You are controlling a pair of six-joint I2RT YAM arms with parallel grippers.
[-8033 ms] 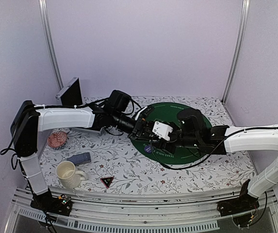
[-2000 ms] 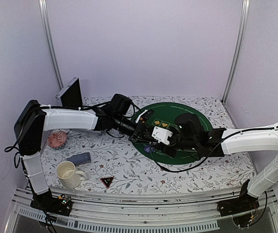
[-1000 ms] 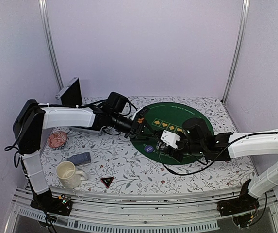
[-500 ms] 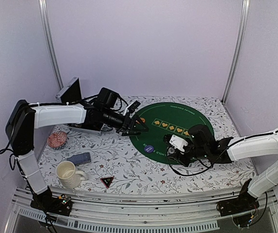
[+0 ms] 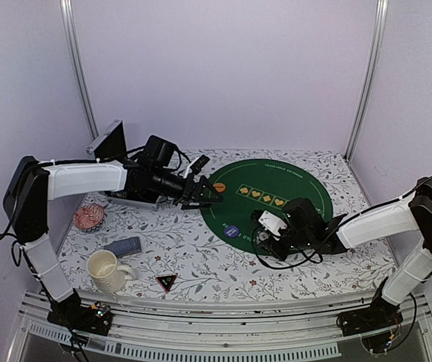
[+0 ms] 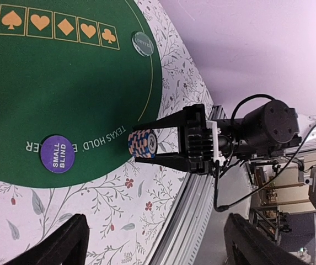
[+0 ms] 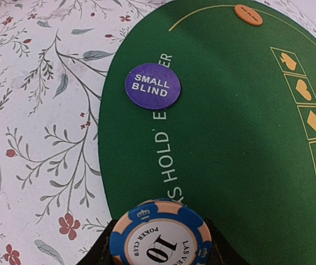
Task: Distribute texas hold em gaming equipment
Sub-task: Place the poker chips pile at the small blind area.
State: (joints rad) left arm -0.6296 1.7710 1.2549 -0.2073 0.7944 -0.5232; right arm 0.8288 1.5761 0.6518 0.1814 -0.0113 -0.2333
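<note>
i'm holding the stack of chips [image 7: 161, 236] clamped by its rim in the right gripper [image 6: 146, 142] at the green mat's [image 7: 229, 138] near edge, face marked 10 toward the wrist, while the left gripper [image 5: 209, 194] is hovering well apart, jaws spread.

Pale lilac walls [image 5: 223, 75] closed the booth in on three sides, plain and bare, under soft, even light that threw hardly a shadow. A slim metal post stood in each back corner, one at the left of the overhead view [image 5: 78, 68] and one at the right [image 5: 366, 75]. The table [image 5: 193, 253] wore a white cloth printed with grey leaves and small red flowers. A ribbed aluminium rail [image 5: 223, 332] ran along its near edge. Beyond that edge, in the left wrist view, lay dim clutter [image 6: 312, 182], too blurred to name.
</note>
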